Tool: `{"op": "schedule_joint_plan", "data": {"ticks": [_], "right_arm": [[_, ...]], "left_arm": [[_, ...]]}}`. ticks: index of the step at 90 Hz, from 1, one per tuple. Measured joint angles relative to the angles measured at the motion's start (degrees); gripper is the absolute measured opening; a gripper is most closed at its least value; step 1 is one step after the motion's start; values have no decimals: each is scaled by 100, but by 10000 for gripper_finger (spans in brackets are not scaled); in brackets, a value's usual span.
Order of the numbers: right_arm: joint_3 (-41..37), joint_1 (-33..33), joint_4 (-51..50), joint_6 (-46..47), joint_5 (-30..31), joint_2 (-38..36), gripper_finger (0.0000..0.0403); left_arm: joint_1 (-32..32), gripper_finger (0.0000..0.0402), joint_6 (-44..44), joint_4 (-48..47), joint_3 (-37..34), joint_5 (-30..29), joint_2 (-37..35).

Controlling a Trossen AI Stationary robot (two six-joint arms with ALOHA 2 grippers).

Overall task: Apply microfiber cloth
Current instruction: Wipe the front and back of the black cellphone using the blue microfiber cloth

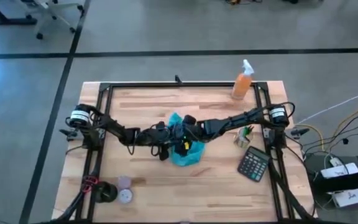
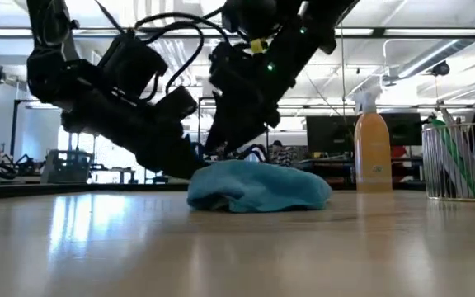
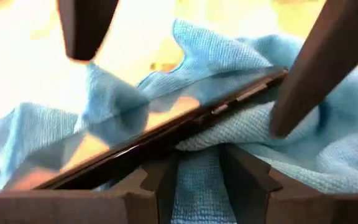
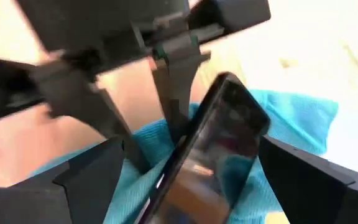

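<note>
Both arms reach in to the wrinkled turquoise-blue microfiber cloth (image 1: 187, 154) mid-table. Left gripper (image 3: 194, 180) pinches cloth beside the black rectangular phone (image 3: 166, 134) edge; right gripper (image 4: 191, 180) straddles that tilted phone, fingers spread. Light wooden table (image 1: 166, 180); orange spray bottle (image 1: 243, 81) and black calculator (image 1: 254, 163) lie beyond the cloth, on the right arm's side.

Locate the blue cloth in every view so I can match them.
High: cloth at table centre, under both grippers.
Low: crumpled mound at centre, below the arms.
Left wrist: fills the frame, under the phone.
Right wrist: lower half, behind the phone.
Shared landmark: the black phone lying on it.
</note>
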Motion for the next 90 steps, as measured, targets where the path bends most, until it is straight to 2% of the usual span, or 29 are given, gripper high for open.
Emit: {"op": "schedule_joint_plan", "data": {"ticks": [13,23,36,58,74,81,90], "right_arm": [[-14,185,-157,392,667,125,344],[-26,181,-297,581,885,182,319],[-38,126,-353,580,928,196,256],[-11,122,-417,493,865,196,120],[218,118,-929,311,886,173,33],[327,105,-1135,254,874,164,14],[446,111,-1379,241,809,156,16]], "left_arm": [[0,114,229,-190,141,-3,0],[6,116,331,-237,167,-39,0],[-4,113,457,-174,222,-33,-4],[15,101,514,-274,175,-41,-11],[45,104,438,-861,154,-63,-11],[65,107,343,-988,115,-68,-13],[88,111,181,-949,-28,-216,-28]]}}
